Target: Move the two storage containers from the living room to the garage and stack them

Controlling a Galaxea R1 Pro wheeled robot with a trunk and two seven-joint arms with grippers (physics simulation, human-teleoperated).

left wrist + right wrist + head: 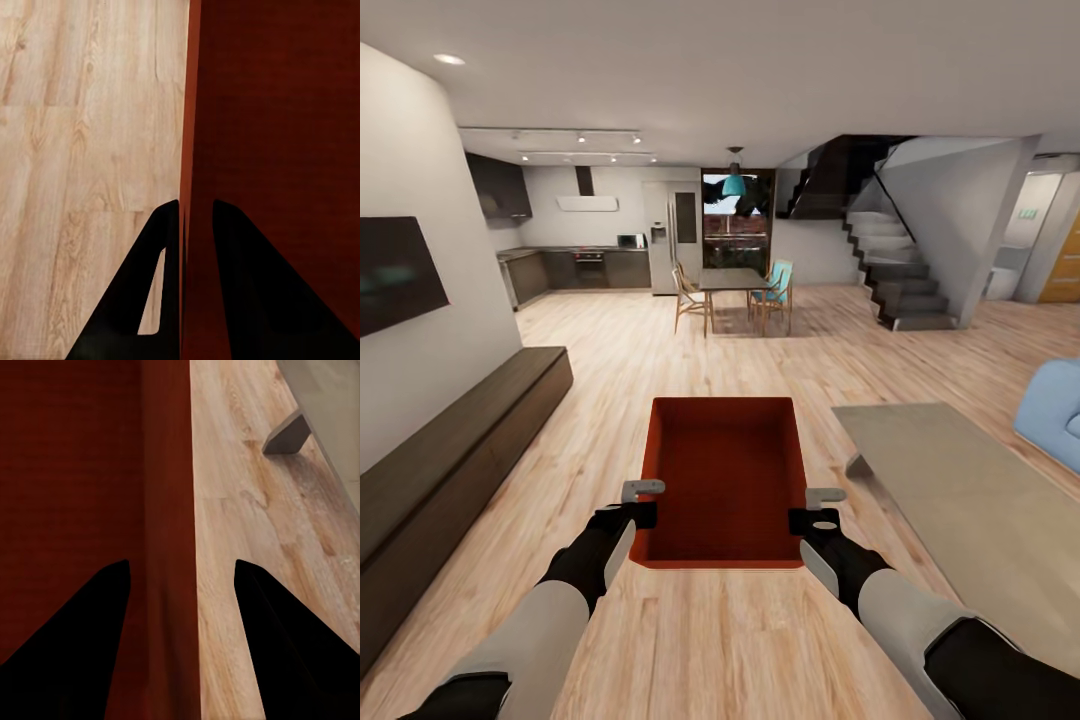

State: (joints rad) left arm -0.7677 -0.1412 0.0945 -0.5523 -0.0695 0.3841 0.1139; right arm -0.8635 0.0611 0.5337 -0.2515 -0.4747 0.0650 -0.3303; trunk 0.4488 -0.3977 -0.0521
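The head camera looks forward and down across the living room's plank floor (pixel 690 640) toward the far kitchen. Both wrist cameras sit close — each looking down one container (pixel 725 480) wall, shared with the head view.

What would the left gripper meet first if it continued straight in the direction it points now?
The left gripper straddles the side wall of the storage container, one finger each side. Going straight on, it would likely slide down that wall, then meet the wood floor.
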